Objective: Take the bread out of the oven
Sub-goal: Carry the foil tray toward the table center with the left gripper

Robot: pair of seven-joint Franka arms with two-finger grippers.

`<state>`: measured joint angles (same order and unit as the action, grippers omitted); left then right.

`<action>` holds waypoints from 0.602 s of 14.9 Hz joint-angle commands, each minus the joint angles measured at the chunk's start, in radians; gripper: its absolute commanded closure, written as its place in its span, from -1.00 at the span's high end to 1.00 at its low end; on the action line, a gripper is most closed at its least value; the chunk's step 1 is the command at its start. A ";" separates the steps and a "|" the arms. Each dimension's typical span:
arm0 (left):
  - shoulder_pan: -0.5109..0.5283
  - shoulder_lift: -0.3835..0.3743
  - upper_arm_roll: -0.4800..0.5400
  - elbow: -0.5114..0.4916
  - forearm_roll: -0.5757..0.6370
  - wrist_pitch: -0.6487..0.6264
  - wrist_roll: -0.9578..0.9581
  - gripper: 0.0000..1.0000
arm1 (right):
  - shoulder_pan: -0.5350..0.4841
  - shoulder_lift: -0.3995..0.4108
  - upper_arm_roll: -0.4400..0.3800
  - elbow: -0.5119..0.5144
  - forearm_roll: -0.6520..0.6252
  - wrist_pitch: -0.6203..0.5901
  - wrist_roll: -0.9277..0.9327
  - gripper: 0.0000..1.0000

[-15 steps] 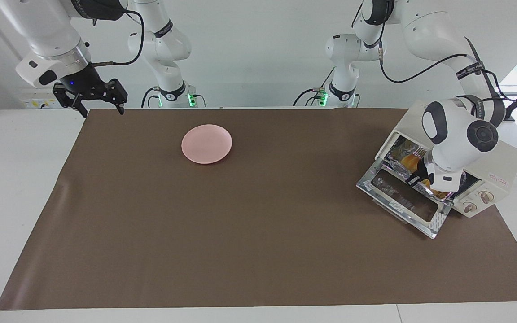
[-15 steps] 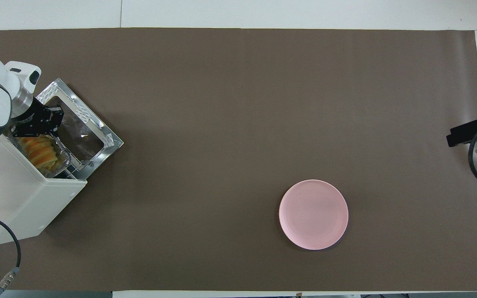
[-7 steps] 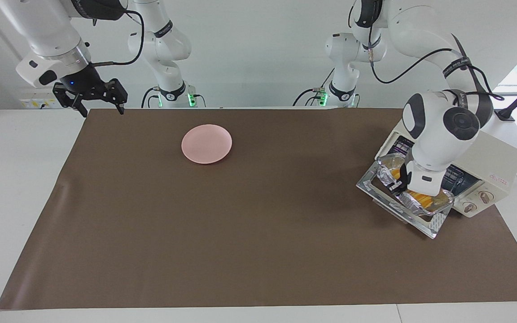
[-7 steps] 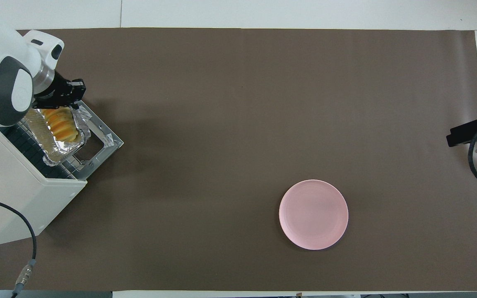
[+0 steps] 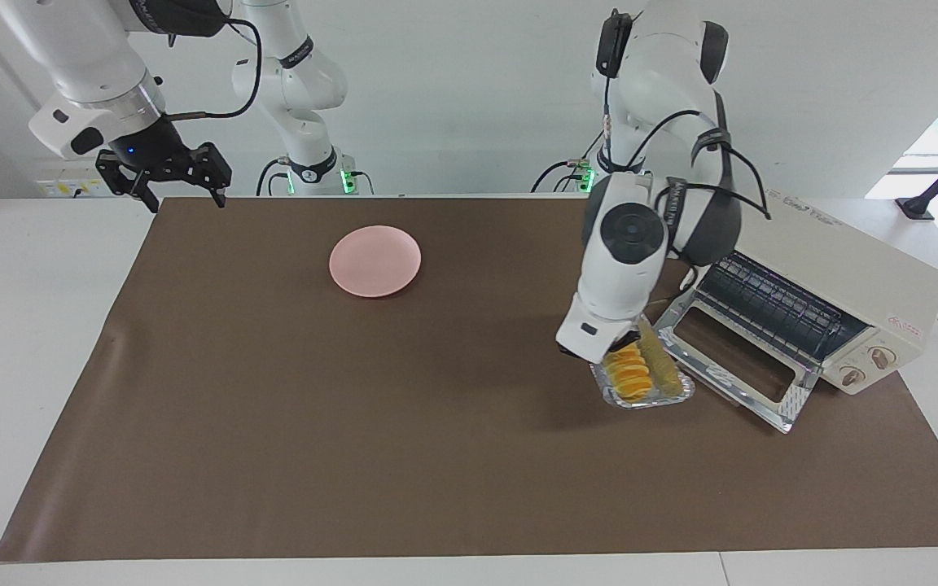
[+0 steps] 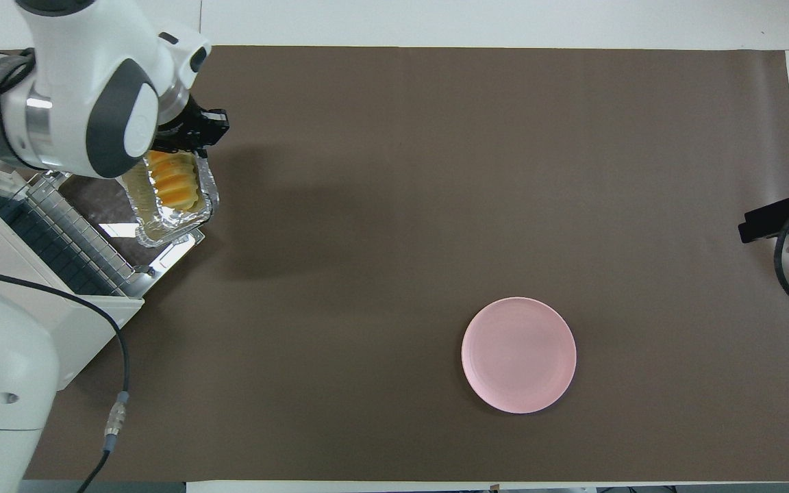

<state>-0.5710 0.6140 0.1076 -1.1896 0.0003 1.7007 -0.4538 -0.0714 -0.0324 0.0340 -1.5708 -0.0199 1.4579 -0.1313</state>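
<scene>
While brown mat point(image 5: 355, 423) covers white table point(image 5: 29, 325) | wall white

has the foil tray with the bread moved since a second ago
Yes. The foil tray with the bread, held by the left gripper, has come out of the oven, past its open door, toward the pink plate.

One oven point(image 5: 831, 305), one foil tray point(image 5: 648, 389) carrying one bread point(image 5: 628, 376), one pink plate point(image 5: 375, 260), one brown mat point(image 5: 355, 423), two robot arms.
</scene>
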 commanded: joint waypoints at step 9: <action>-0.231 0.127 0.027 0.018 -0.075 0.145 -0.097 -1.00 | -0.008 -0.017 0.006 -0.014 0.011 -0.001 -0.008 1.00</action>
<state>-0.7698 0.7097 0.1108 -1.1830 -0.0553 1.8141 -0.5116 -0.0714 -0.0324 0.0341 -1.5708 -0.0199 1.4579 -0.1313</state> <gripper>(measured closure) 0.982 0.000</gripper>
